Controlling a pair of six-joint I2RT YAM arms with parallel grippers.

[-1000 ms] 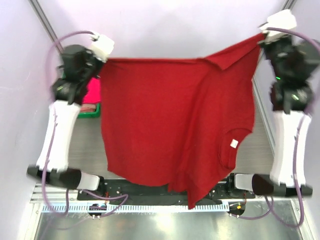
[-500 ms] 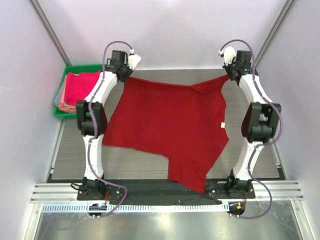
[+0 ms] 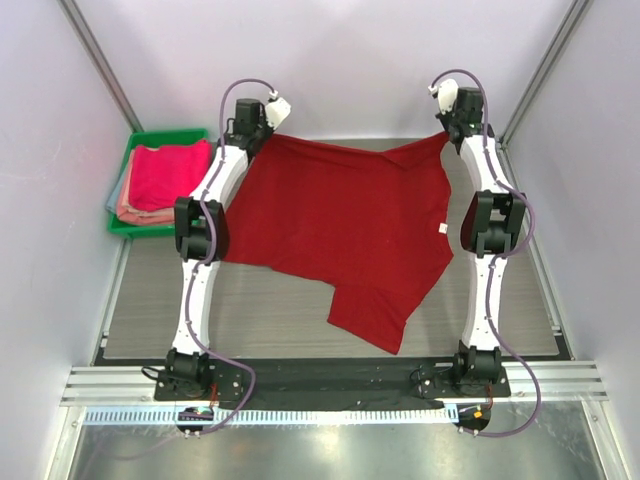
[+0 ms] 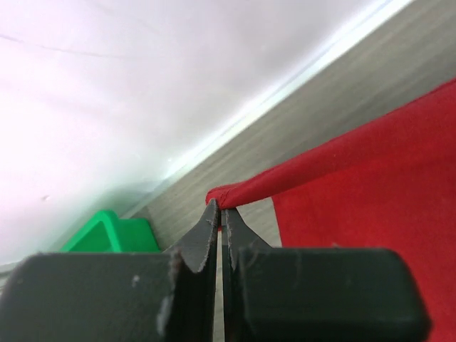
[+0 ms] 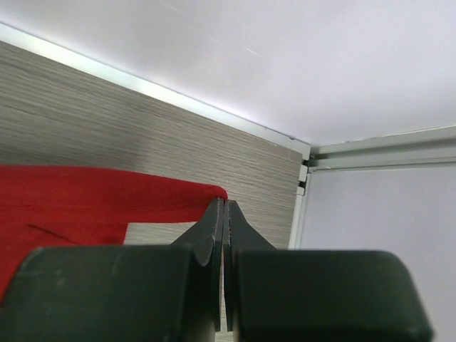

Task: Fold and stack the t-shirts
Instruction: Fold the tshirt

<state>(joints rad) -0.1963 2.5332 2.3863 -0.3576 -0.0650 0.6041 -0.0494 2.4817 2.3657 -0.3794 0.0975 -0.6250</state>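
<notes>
While the green plastic tray (image 3: 170,134) is sitting at the far left edge of the grey wood-grain table (image 3: 280,310), a bright pink t-shirt (image 3: 165,172) is lying folded on top of its stack, covering most of a salmon shirt (image 3: 128,210) and a grey one (image 3: 117,190), of which only thin edges are showing. In the left wrist view only a blurred corner of the tray (image 4: 107,231) is coming into frame. Just right of it, the left gripper (image 3: 266,130) is reaching to the far side, its fingers pressed together (image 4: 219,214) and pinching a corner of the deep red t-shirt (image 3: 340,220). That shirt is lying spread across the middle of the table, one rumpled end trailing toward the near edge, its left border partly hidden under the left arm. Its small white label (image 3: 442,228) is showing near the right side, beside the right arm, which is clear of that border. At the far right corner, the right gripper (image 3: 447,130) is also closed (image 5: 224,206), clamping the other far corner of the red cloth (image 5: 71,199), most of which is cut off in both wrist views.
</notes>
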